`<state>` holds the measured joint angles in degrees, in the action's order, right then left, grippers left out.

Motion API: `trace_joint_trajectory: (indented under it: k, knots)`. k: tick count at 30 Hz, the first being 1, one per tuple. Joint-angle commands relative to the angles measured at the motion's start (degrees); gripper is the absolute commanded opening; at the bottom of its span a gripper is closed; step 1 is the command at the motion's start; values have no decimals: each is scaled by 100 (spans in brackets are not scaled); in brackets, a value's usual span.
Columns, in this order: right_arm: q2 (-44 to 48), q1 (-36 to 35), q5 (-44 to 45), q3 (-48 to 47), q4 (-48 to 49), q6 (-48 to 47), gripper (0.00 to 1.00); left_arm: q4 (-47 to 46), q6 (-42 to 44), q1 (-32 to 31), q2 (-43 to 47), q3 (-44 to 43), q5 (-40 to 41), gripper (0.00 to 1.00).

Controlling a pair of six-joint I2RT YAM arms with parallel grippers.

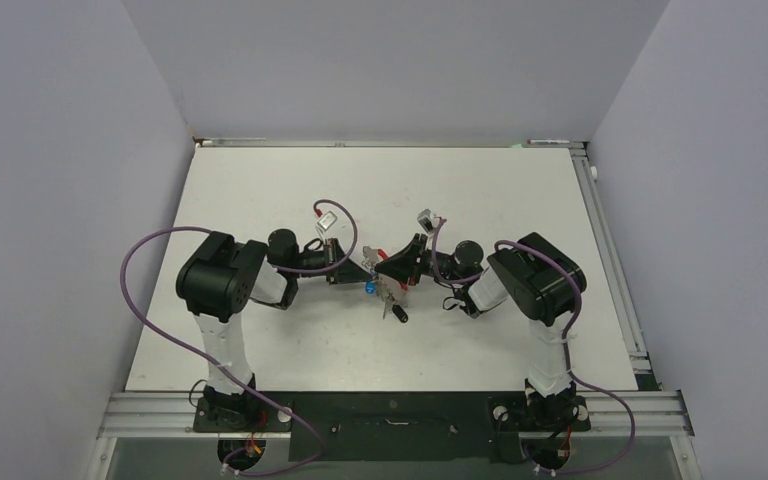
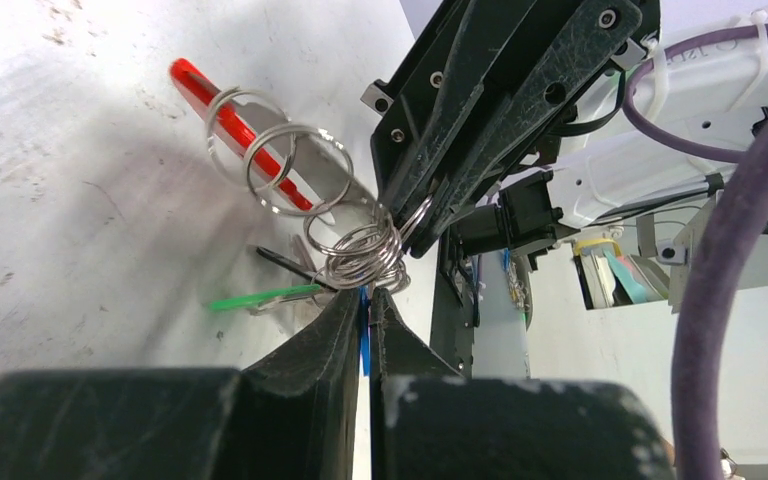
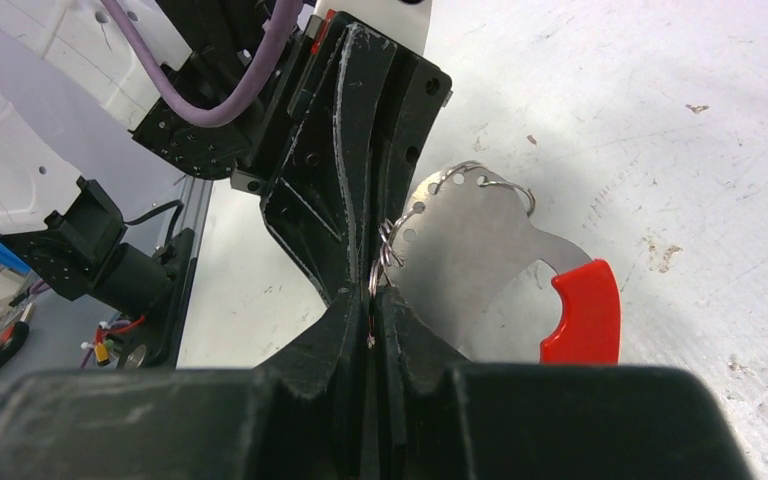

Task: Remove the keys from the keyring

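Observation:
The keyring is a grey metal plate [image 3: 480,250] with a red arc end [image 3: 582,310]. It also shows edge-on as a red bar in the left wrist view [image 2: 230,125]. Several silvery wire rings [image 2: 365,250] hang from it. My left gripper [image 2: 365,293] is shut on the blue key [image 2: 364,345] just below the ring cluster. The green key [image 2: 260,297] sticks out to the left of it. My right gripper [image 3: 375,290] is shut on a wire ring [image 3: 388,250] at the plate's edge. In the top view the left gripper [image 1: 358,268] and right gripper [image 1: 397,270] meet tip to tip at the table's middle, with the blue key [image 1: 370,288] below them.
A small dark piece [image 1: 398,313] sits just in front of the grippers. A thin black piece [image 2: 285,262] lies beside the green key. Purple cables [image 1: 150,250] loop off both arms. A metal rail [image 1: 610,250] runs along the table's right edge.

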<state>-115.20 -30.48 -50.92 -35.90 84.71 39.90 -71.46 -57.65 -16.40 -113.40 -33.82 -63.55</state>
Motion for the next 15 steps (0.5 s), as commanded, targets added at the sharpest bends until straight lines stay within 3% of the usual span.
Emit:
trace_joint_trajectory:
  k: [1, 15]
  knots:
    - [-45, -217, -55, -232, 1736, 98, 5, 189, 284, -231, -43, -236, 88, 0]
    - [-345, -420, 523, -218, 1744, 67, 5, 1851, 1459, -641, 382, -402, 143, 0]
